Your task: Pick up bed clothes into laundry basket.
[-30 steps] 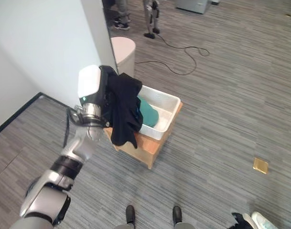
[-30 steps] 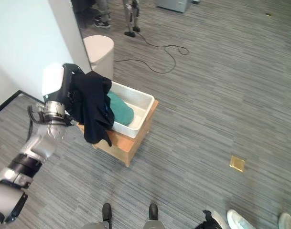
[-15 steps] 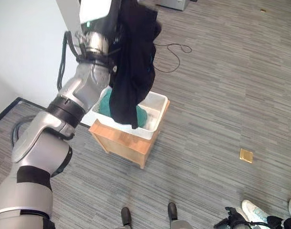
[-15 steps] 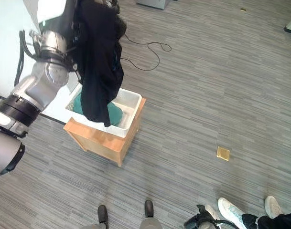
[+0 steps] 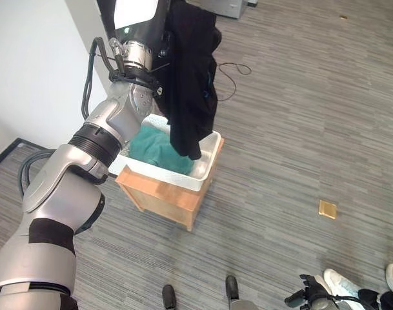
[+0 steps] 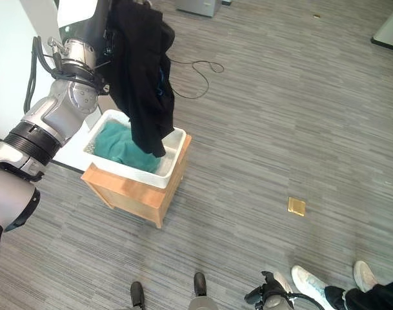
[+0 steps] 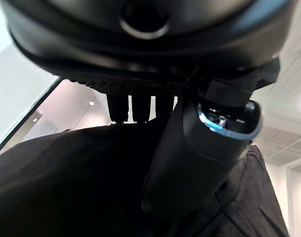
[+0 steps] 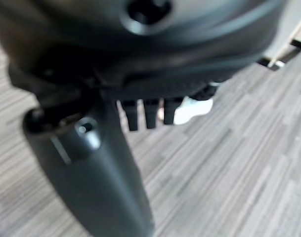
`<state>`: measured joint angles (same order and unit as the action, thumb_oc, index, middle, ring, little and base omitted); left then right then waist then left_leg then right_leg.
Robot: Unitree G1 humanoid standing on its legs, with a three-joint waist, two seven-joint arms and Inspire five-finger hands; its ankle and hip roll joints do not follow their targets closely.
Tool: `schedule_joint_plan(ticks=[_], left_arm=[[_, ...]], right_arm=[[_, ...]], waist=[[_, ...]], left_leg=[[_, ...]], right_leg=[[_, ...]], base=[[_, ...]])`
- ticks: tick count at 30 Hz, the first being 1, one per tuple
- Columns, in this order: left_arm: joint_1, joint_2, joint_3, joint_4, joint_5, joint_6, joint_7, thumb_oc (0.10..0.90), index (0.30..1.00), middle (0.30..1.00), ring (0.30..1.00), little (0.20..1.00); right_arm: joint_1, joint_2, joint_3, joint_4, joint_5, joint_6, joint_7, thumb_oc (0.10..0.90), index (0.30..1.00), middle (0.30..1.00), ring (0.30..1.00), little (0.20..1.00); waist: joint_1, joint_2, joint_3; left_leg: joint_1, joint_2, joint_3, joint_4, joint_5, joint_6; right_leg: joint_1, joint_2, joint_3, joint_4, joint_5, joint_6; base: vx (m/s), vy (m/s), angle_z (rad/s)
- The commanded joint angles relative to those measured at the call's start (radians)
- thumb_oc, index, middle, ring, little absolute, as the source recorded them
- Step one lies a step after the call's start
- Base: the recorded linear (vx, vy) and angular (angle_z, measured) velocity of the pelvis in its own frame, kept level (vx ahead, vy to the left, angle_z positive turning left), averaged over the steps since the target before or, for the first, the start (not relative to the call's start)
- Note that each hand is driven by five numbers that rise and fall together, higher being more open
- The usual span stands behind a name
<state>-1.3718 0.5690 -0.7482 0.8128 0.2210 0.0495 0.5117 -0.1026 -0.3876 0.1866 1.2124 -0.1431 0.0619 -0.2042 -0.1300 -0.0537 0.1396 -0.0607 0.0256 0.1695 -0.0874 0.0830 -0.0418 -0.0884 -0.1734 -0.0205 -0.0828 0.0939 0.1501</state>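
The black garment [image 5: 191,77] now hangs further over the white basket [image 6: 170,169] (teal cloth [image 5: 154,147] inside), left hand's [image 7: 199,148] fingers [image 7: 139,108] clamped on it.

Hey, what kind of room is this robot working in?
Probably an office or lab space rather than a bedroom: grey striped carpet floor, a plain white wall, and a white laundry basket set on a wooden stand.
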Motion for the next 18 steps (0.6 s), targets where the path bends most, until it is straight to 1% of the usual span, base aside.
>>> schedule_joint_plan(ticks=[1, 4, 5, 6, 7, 8, 9, 10, 11, 13, 16, 17, 18], left_arm=[[-0.24, -0.002, 0.026, 0.144, 0.051, -0.016, 0.04, 0.4, 0.3, 0.3, 0.3, 0.3], [-0.241, -0.002, 0.025, 0.146, 0.051, -0.017, 0.04, 0.4, 0.3, 0.3, 0.3, 0.3], [-0.245, -0.015, 0.015, 0.191, 0.06, -0.015, 0.034, 0.4, 0.3, 0.3, 0.3, 0.3], [-0.243, -0.027, 0.009, 0.213, 0.075, -0.016, 0.029, 0.4, 0.3, 0.3, 0.3, 0.3], [-0.24, -0.037, 0.01, 0.221, 0.097, -0.002, 0.033, 0.4, 0.3, 0.3, 0.3, 0.3], [-0.233, -0.035, 0.02, 0.217, 0.097, 0.014, 0.047, 0.4, 0.3, 0.3, 0.3, 0.3], [-0.233, -0.034, 0.02, 0.216, 0.097, 0.014, 0.047, 0.4, 0.3, 0.3, 0.3, 0.3], [-0.229, -0.04, 0.021, 0.231, 0.109, 0.021, 0.039, 0.4, 0.3, 0.3, 0.3, 0.3], [-0.235, -0.046, 0.011, 0.256, 0.126, 0.025, 0.028, 0.4, 0.3, 0.3, 0.3, 0.3], [-0.233, -0.044, 0.014, 0.261, 0.127, 0.025, 0.031, 0.4, 0.3, 0.3, 0.3, 0.3], [-0.233, -0.044, 0.014, 0.261, 0.127, 0.025, 0.031, 0.4, 0.3, 0.3, 0.3, 0.3], [-0.217, -0.044, 0.02, 0.269, 0.137, 0.029, 0.037, 0.4, 0.3, 0.3, 0.3, 0.3], [-0.215, -0.044, 0.021, 0.269, 0.141, 0.03, 0.04, 0.4, 0.3, 0.3, 0.3, 0.3]], right_arm=[[-0.024, -0.078, 0.045, 0.049, 0.026, 0.005, -0.049, 0.8, 0.9, 0.9, 0.9, 0.9], [-0.025, -0.077, 0.045, 0.05, 0.026, 0.005, -0.049, 0.8, 0.9, 0.9, 0.9, 0.9], [-0.03, -0.08, 0.052, 0.05, 0.031, -0.001, -0.057, 0.8, 0.9, 0.9, 0.9, 0.9], [-0.068, -0.078, 0.077, 0.053, 0.033, -0.011, -0.05, 0.8, 0.9, 0.9, 0.9, 0.9], [-0.068, -0.061, 0.1, 0.038, 0.013, -0.021, -0.052, 0.8, 0.9, 0.9, 0.9, 0.9], [-0.057, -0.051, 0.102, 0.031, 0.007, -0.021, -0.071, 0.8, 0.9, 0.9, 0.9, 0.9], [-0.057, -0.051, 0.102, 0.031, 0.007, -0.021, -0.071, 0.8, 0.9, 0.9, 0.9, 0.9], [-0.041, -0.039, 0.102, 0.029, -0.009, -0.022, -0.077, 0.8, 0.9, 0.9, 0.9, 0.9], [-0.021, -0.028, 0.1, 0.021, -0.02, -0.024, -0.096, 0.8, 0.9, 0.9, 0.9, 0.9], [-0.021, -0.036, 0.094, 0.013, -0.019, -0.026, -0.111, 0.8, 0.9, 0.9, 0.9, 0.9], [-0.021, -0.037, 0.094, 0.013, -0.019, -0.026, -0.111, 0.8, 0.9, 0.9, 0.9, 0.9], [-0.028, -0.04, 0.105, 0.005, -0.016, -0.032, -0.117, 0.8, 0.9, 0.9, 0.9, 0.9], [-0.029, -0.041, 0.107, 0.002, -0.014, -0.035, -0.117, 0.8, 0.9, 0.9, 0.9, 0.9]], waist=[[0.006, 0.002, 0.012], [0.006, 0.002, 0.011], [-0.003, -0.007, 0.024], [0.005, -0.008, 0.027], [0.009, -0.009, 0.032], [0.005, -0.013, 0.036], [0.004, -0.013, 0.035], [-0.002, -0.017, 0.043], [-0.016, -0.029, 0.052], [-0.025, -0.042, 0.073], [-0.026, -0.041, 0.072], [-0.028, -0.053, 0.1], [-0.029, -0.055, 0.105]], left_leg=[[-0.004, 0.033, -0.048, 0.0, -0.073, -0.042], [-0.006, 0.033, -0.048, 0.0, -0.072, -0.042], [-0.017, 0.035, -0.049, 0.0, -0.07, -0.042], [-0.03, 0.036, -0.056, 0.0, -0.066, -0.041], [-0.038, 0.036, -0.063, 0.0, -0.065, -0.04], [-0.048, 0.036, -0.065, 0.0, -0.064, -0.039], [-0.049, 0.036, -0.065, 0.0, -0.063, -0.039], [-0.056, 0.038, -0.064, 0.0, -0.061, -0.04], [-0.074, 0.043, -0.064, 0.0, -0.056, -0.04], [-0.098, 0.047, -0.064, 0.0, -0.05, -0.04], [-0.099, 0.047, -0.065, 0.0, -0.05, -0.04], [-0.122, 0.053, -0.067, 0.0, -0.041, -0.041], [-0.13, 0.053, -0.068, 0.0, -0.039, -0.041]], right_leg=[[0.035, -0.06, -0.071, -0.004, 0.054, 0.112], [0.033, -0.06, -0.071, -0.004, 0.055, 0.112], [0.019, -0.058, -0.07, -0.004, 0.057, 0.112], [0.012, -0.058, -0.076, -0.004, 0.053, 0.112], [0.005, -0.058, -0.078, -0.004, 0.051, 0.112], [-0.004, -0.057, -0.078, -0.004, 0.053, 0.112], [-0.005, -0.057, -0.078, -0.004, 0.053, 0.112], [-0.014, -0.054, -0.074, -0.004, 0.057, 0.112], [-0.035, -0.051, -0.07, -0.004, 0.065, 0.112], [-0.059, -0.048, -0.069, -0.004, 0.067, 0.112], [-0.06, -0.048, -0.07, -0.004, 0.068, 0.112], [-0.083, -0.046, -0.07, -0.004, 0.072, 0.111], [-0.089, -0.045, -0.068, -0.004, 0.071, 0.11]], base=[[-0.01, 0.006, -0.21], [-0.01, -0.001, -0.13], [-0.04, -0.005, -0.04], [-0.04, -0.01, -0.01], [-0.03, -0.006, -0.01], [0.0, 0.0, 0.0], [-0.04, 0.001, -0.03], [-0.07, -0.02, -0.03], [-0.1, -0.026, -0.03], [-0.09, -0.029, -0.03], [-0.04, -0.01, -0.02], [-0.09, -0.019, -0.05], [-0.09, -0.019, -0.09]])
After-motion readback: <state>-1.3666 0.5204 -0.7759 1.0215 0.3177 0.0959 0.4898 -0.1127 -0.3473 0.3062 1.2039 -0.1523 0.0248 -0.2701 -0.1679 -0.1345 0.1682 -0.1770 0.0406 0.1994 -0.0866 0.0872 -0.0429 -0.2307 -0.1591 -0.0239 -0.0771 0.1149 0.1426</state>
